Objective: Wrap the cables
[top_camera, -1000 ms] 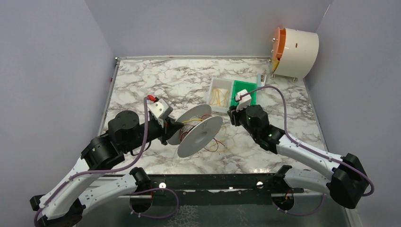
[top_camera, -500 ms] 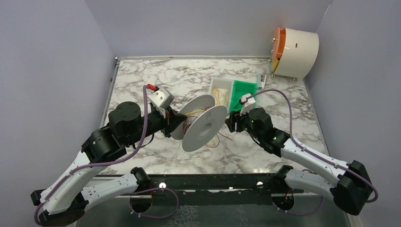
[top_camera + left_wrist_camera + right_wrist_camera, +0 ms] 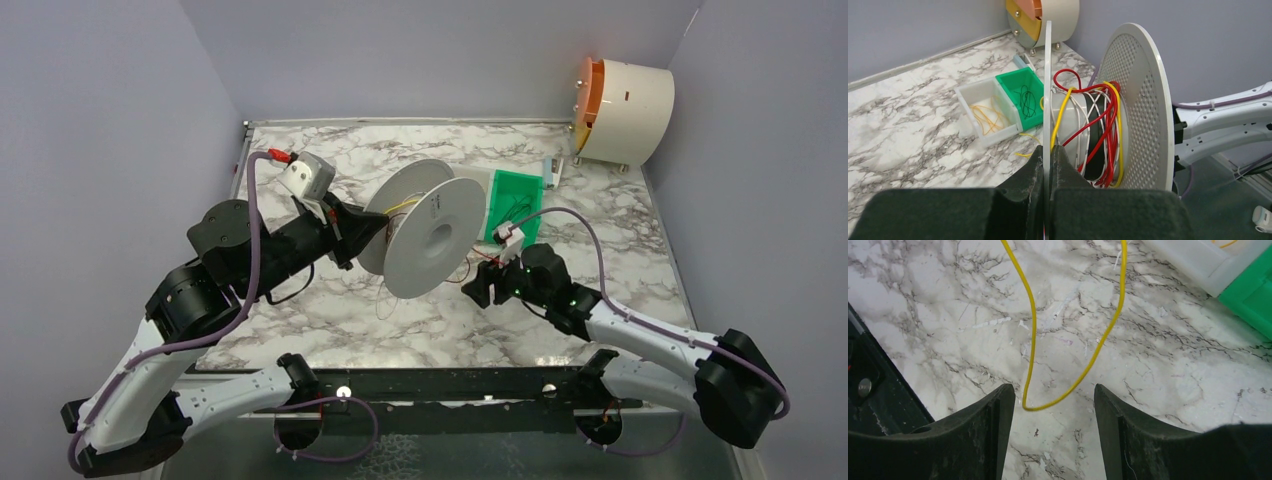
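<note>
Left wrist view: left gripper [image 3: 1046, 162] is clamped on one flange of the spool [image 3: 1128, 107], held above the table [image 3: 300, 160] — axis roughly horizontal, pointing toward the right arm. Cables [image 3: 1098, 127] wrap its hub. Right gripper [image 3: 1050, 407] — fingers apart around a hanging yellow loop [image 3: 1068, 325].

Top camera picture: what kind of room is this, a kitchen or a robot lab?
Most likely a robot test booth in a lab. Two robot arms are bolted to a marble-look table with plain grey walls around it. The left gripper grips a white spool wound with cables.
</note>
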